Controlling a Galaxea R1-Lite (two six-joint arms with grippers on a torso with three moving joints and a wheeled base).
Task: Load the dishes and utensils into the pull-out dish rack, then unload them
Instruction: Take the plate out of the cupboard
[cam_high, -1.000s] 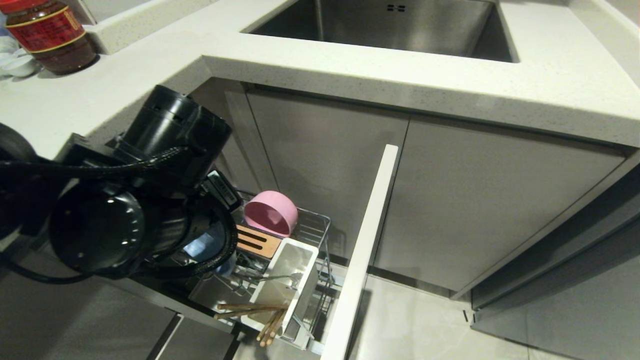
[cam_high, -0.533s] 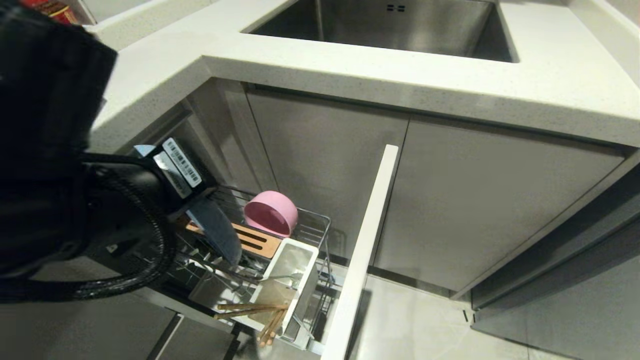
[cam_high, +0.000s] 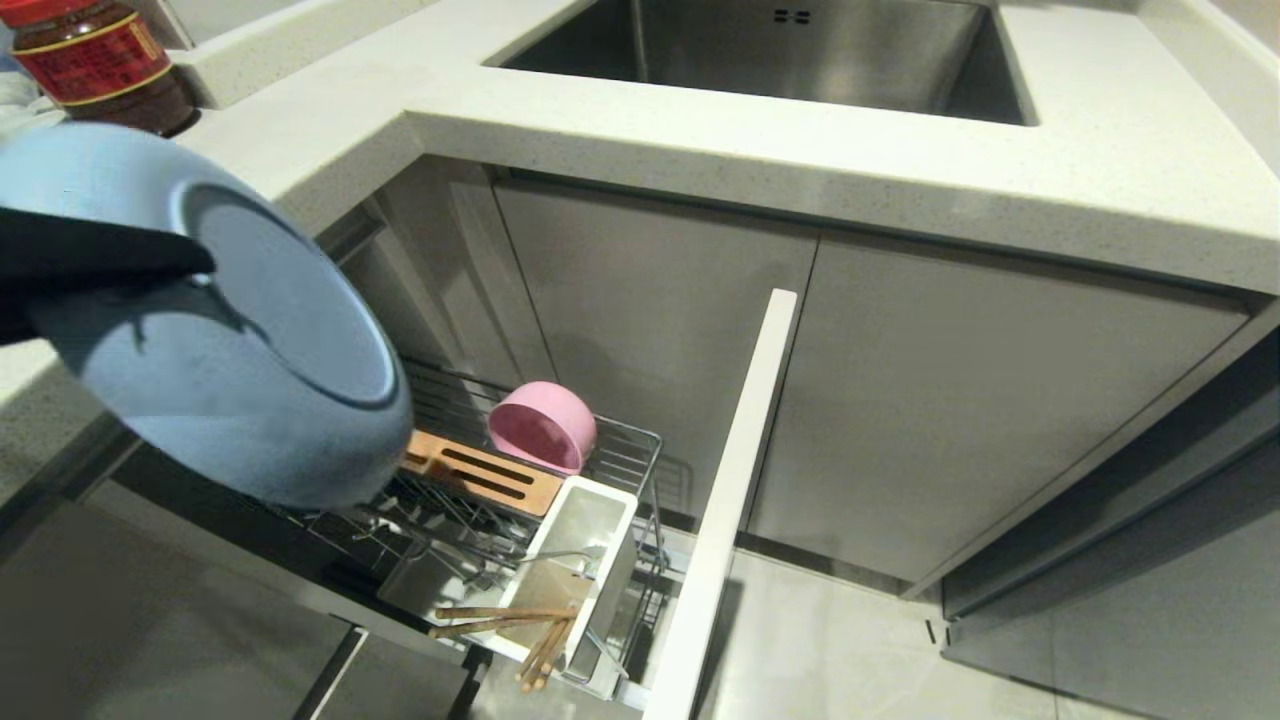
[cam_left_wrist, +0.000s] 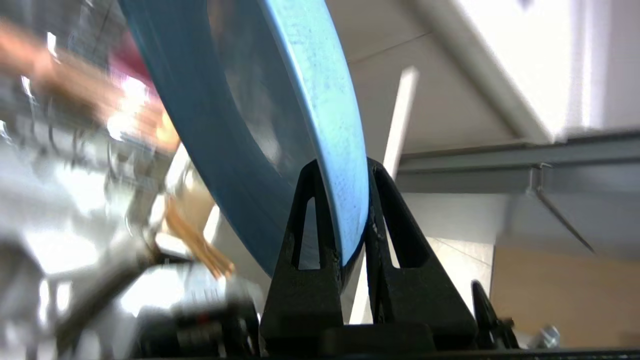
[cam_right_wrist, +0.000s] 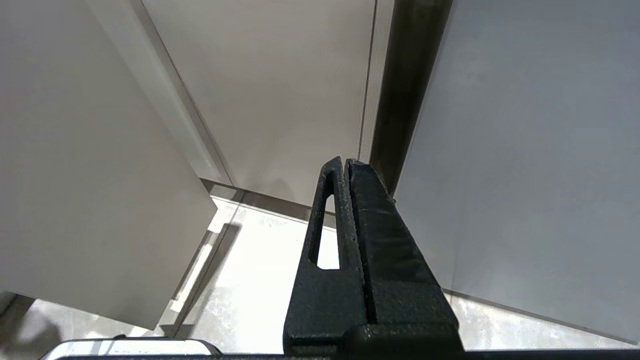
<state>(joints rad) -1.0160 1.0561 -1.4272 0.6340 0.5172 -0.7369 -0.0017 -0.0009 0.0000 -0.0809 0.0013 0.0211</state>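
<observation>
**A:** What are you seeing on the left side right now?

**B:** You are holding the blue plate (cam_high: 230, 330) up in the air with your left gripper (cam_left_wrist: 345, 210). Its two black fingers (cam_left_wrist: 305, 220) are pinching the plate's rim, one on each face. The plate is hanging tilted, underside toward the head camera, above the left end of the dish rack (cam_high: 560, 480) and in front of the counter (cam_high: 800, 160). Behind it, a jar with a red label (cam_high: 90, 60) is standing on the counter.

**A:** And moving toward the middle?

**B:** The rack is standing pulled out from under the counter. The pink bowl (cam_high: 543, 425) is sitting on its side at the back, its opening facing the camera, just behind the slotted wooden strip (cam_high: 480, 475). Nearer you, the white utensil holder (cam_high: 580, 560) is carrying the chopsticks (cam_high: 510, 625), which are poking out over its front edge. A fork (cam_high: 560, 553) seems to be lying across the holder, though it is hard to make out. The pale front panel (cam_high: 725, 510) is running along the rack's right side.

**A:** And the right?

**B:** The sink (cam_high: 780, 50) is sitting in the counter above grey cabinet doors (cam_high: 950, 400). Your right gripper (cam_right_wrist: 346, 170) is pointing at cabinet fronts and floor, its fingers pressed together and holding nothing.
</observation>
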